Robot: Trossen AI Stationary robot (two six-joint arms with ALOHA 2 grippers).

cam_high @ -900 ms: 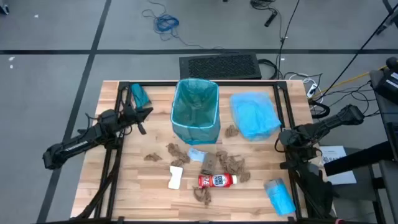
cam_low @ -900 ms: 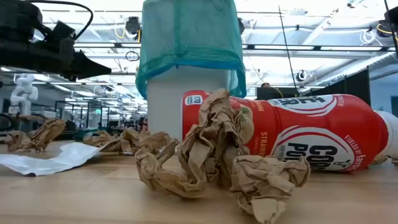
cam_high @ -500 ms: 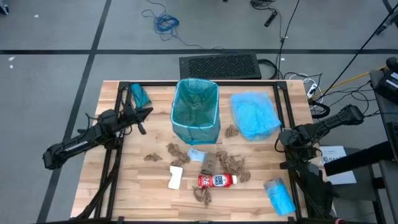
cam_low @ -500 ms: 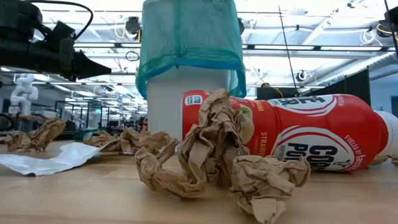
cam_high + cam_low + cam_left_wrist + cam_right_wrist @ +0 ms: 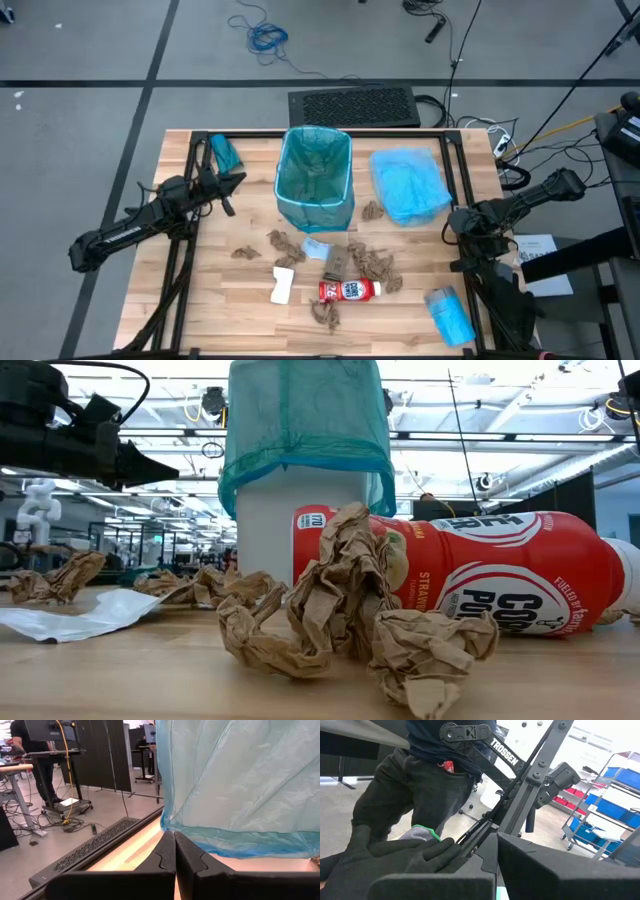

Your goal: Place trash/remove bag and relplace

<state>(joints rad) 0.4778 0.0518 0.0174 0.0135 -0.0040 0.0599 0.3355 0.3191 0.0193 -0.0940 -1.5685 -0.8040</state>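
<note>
While both arms wait at the table's sides, my left gripper [image 5: 238, 179] and right gripper [image 5: 449, 222] are pinched shut, holding nothing. Crumpled brown paper wads [image 5: 372, 265] and a red-and-white plastic bottle [image 5: 349, 290] lie between them, before the teal-bagged white bin [image 5: 316, 178]. Bottle's long axis runs across the table, nearer my right gripper; its label is only partly legible, possibly "CORE POWER".

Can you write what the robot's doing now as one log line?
left gripper: shut, idle | right gripper: shut, idle | trash: on table | bin: bagged
</note>
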